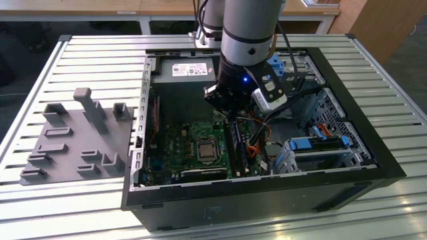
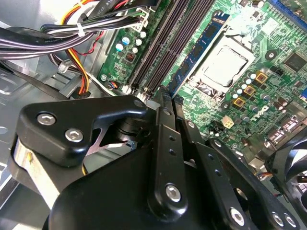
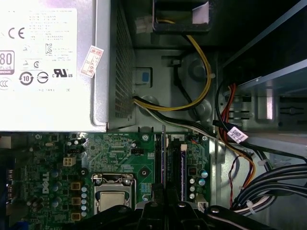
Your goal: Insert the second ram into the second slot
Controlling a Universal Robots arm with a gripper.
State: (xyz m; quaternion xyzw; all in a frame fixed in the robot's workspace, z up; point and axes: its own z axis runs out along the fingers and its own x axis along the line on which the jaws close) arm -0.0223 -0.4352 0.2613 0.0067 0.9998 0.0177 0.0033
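Note:
My gripper (image 1: 233, 116) hangs low inside the open computer case, over the memory slots beside the processor socket (image 1: 205, 148). In both wrist views its black fingers (image 2: 162, 96) (image 3: 165, 203) are closed together at the near end of the slots. The second ram (image 2: 199, 45), a thin blue stick, runs out from between the fingertips along the slot nearest the socket. It is seen edge-on in the first wrist view (image 3: 163, 158). The slots farther from the socket stand empty. How deep the held stick sits is hidden.
A bundle of cables (image 2: 72, 33) (image 3: 268, 182) lies close beside the slots. The power supply (image 3: 48, 62) fills the case's far end. Light-blue drive brackets (image 1: 320, 145) sit at the exterior view's right. A grey fixture plate (image 1: 73, 135) lies outside the case on the slatted table.

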